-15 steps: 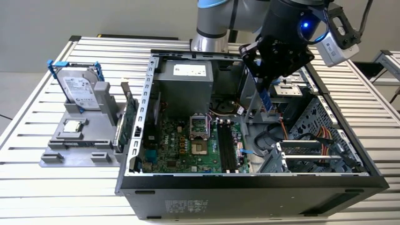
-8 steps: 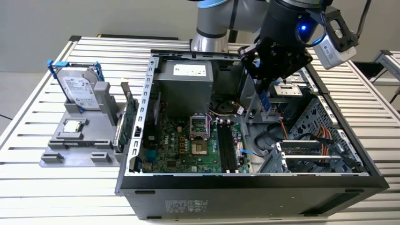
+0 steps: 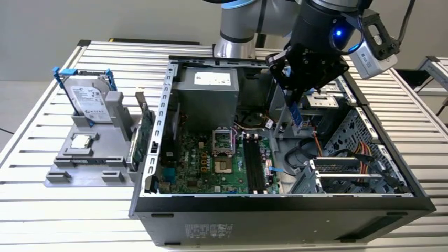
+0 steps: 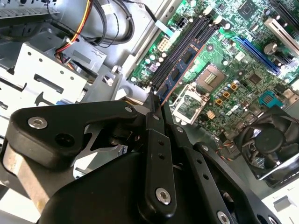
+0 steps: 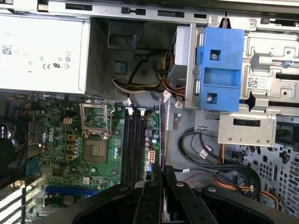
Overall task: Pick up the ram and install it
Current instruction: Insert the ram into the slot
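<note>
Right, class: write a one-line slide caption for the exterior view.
Robot hand holds the ram upright above the open computer case, not yet seated in the motherboard.

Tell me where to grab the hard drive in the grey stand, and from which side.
Likely best: grip the drive across its flat faces near the top edge, coming from above. It stands upright with its lower part seated in the grey stand.

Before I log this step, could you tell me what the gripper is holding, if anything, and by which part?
The gripper is shut on the ram, pinching its long upper edge near the middle; the ends stick out on either side.
</note>
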### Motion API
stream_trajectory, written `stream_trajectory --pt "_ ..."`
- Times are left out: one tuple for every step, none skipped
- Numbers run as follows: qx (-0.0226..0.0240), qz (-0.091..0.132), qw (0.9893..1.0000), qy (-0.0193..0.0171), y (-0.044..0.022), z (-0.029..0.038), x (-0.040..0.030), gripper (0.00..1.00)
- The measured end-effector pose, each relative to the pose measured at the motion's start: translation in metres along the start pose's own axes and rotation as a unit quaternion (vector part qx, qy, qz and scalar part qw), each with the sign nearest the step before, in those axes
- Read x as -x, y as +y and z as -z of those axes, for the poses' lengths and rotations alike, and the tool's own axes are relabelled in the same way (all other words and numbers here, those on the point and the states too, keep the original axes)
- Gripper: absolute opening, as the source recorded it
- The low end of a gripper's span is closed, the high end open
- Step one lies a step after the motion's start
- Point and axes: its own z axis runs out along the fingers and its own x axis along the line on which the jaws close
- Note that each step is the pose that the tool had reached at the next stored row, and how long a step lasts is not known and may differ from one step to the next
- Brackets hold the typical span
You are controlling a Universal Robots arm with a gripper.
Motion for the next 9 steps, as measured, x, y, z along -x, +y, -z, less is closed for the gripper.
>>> stream_trajectory --pt "0.0 0.0 1.0 0.0 0.0 -0.0001 0.0 0.0" --pt "0.0001 0.0 1.0 0.0 0.0 -0.0001 0.0 0.0" --pt "0.0 0.0 1.0 0.0 0.0 -0.0001 0.0 0.0" --pt "0.0 0.0 1.0 0.0 0.0001 -0.0004 0.0 0.0" --pt "-0.0002 0.0 1.0 0.0 0.0001 -0.0006 0.0 0.0" --pt "-0.0005 0.0 1.0 0.0 0.0 -0.0008 0.0 0.0" --pt "-0.0007 0.0 1.0 0.0 0.0 -0.0011 0.0 0.0" --pt "-0.0007 0.0 1.0 0.0 0.0 -0.0014 0.0 0.0" --pt "-0.0008 0.0 1.0 0.0 0.0 -0.0016 0.0 0.0"
